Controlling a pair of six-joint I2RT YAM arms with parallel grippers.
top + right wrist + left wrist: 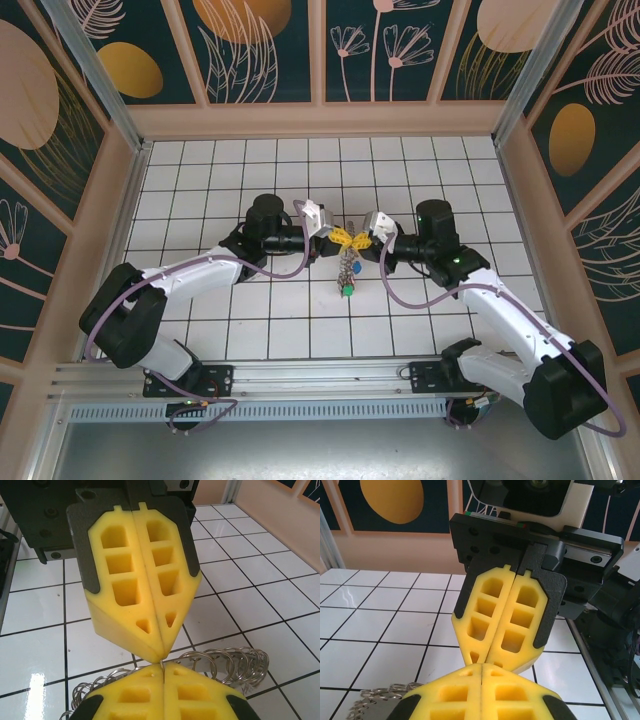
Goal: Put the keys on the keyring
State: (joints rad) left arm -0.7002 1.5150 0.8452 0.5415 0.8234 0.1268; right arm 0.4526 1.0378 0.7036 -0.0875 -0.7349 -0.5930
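Arms angled inward, left claw (482,674) and right claw (164,672) closed, tips touching over keyring (231,661), hold unclear

A: White tiled tabletop (200,190) down there, dark grout lines, glossy, with light glaring off the tiles.
B: And round it stand dark teal wall panels (265,50) with gold ovals and pale leaf drawings, set in a light wooden frame (320,118).
A: Near edge, a silver metal rail (320,372) runs side to side.
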